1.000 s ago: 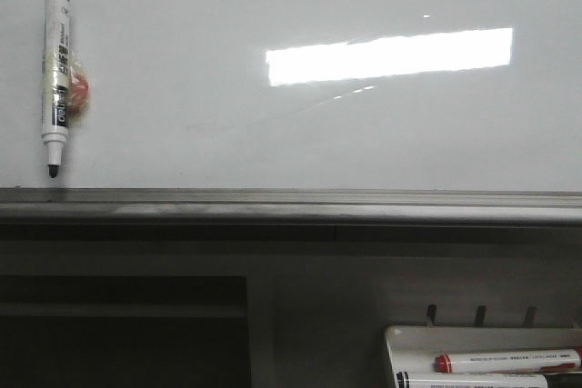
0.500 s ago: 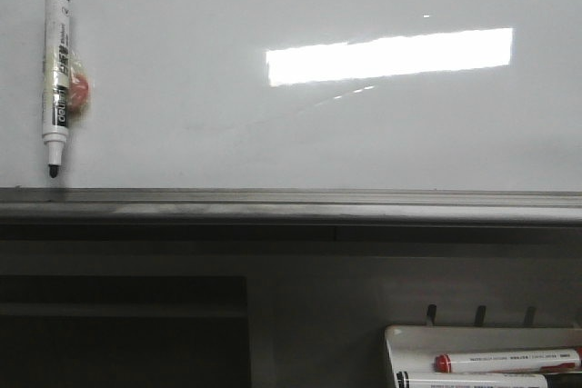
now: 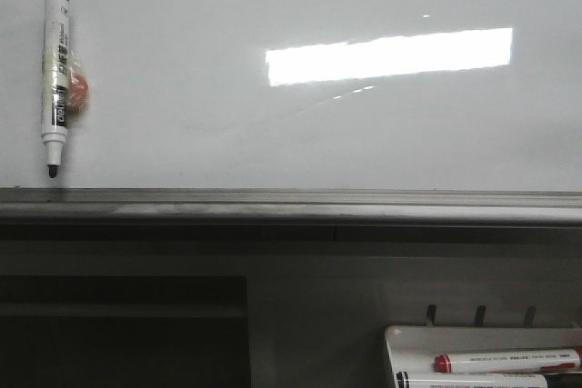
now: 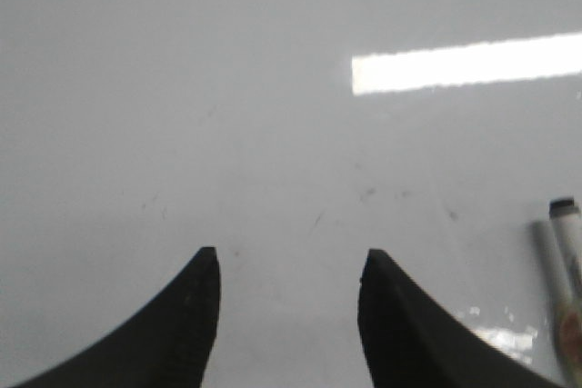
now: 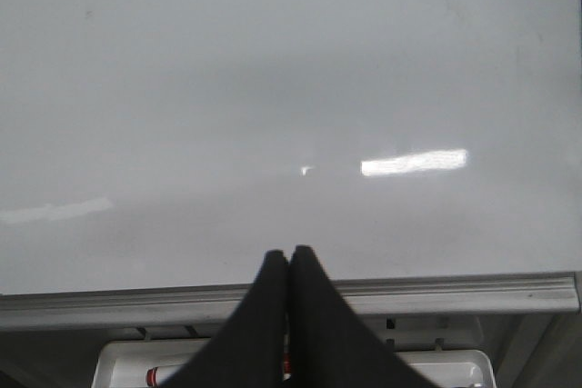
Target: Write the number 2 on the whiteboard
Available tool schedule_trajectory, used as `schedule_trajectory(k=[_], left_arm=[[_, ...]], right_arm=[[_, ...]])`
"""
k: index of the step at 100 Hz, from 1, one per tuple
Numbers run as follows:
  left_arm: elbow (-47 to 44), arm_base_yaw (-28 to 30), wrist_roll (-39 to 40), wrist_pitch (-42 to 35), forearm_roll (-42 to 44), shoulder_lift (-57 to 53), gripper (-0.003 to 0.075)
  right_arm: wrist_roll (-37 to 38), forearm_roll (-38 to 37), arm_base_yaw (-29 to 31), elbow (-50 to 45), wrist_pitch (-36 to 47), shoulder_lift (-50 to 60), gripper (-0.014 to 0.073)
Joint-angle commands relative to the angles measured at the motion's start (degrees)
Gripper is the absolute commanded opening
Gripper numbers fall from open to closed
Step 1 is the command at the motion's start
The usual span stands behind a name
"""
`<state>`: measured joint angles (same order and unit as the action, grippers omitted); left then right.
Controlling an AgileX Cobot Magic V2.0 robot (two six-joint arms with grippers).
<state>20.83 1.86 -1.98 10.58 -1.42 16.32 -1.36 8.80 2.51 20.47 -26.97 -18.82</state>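
Marker (image 3: 56,79) acquisition is, in my judgement, the step in hand: no number 2 is on the whiteboard (image 3: 273,143) yet, and the black marker hangs upright, tip down, at the board's left edge, with a red object (image 3: 80,90) just beside it.

To do this well, I should centre my left gripper (image 4: 288,265) on the marker barrel, approach square to the board, close on the mid-barrel rather than the tip, and keep the tip clear of the grey lower edge (image 3: 291,202) when lifting away.

My left gripper is spread wide, holding nothing and touching nothing; the marker (image 4: 566,279) lies off to one side of it. My right gripper (image 5: 289,256) is pressed closed with nothing between the fingers, above the marker tray (image 5: 291,365) at the lower right corner, where red-capped markers (image 3: 505,361) rest.
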Motion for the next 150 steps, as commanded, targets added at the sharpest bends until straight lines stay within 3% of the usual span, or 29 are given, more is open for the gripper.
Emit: schedule_trajectory(k=[1, 24, 46, 60, 76, 105, 150], left_arm=[[1.1, -0.5, 0.1, -8.7, -2.9, 1.0, 0.0371], [1.0, -5.0, 0.1, -10.6, -6.0, 1.0, 0.0368], [0.8, -8.2, 0.9, -18.3, -10.0, 1.6, 0.0368], [0.8, -11.1, 0.8, -13.8, -10.0, 4.8, 0.0368], [0.8, -19.2, -0.3, -10.6, -10.0, 10.8, 0.037], [0.8, -32.4, -0.3, -20.3, -14.0, 23.6, 0.0369], [0.9, -34.7, 1.0, -26.9, -20.2, 41.9, 0.0369]], right_arm=[[-0.8, 0.3, 0.1, 2.2, 3.8, -1.0, -0.006], [-0.8, 1.3, 0.1, 2.2, 2.1, -1.0, -0.006], [-0.8, 1.2, 0.1, 2.2, 6.6, -1.0, -0.006], [-0.8, 1.2, 0.1, 2.1, 7.7, -1.0, -0.006], [-0.8, 1.2, 0.1, 2.1, 8.0, -1.0, -0.006], [-0.8, 2.0, 0.1, 2.1, 8.0, -1.0, -0.006], [-0.8, 4.4, 0.1, 2.1, 8.1, -1.0, -0.006]])
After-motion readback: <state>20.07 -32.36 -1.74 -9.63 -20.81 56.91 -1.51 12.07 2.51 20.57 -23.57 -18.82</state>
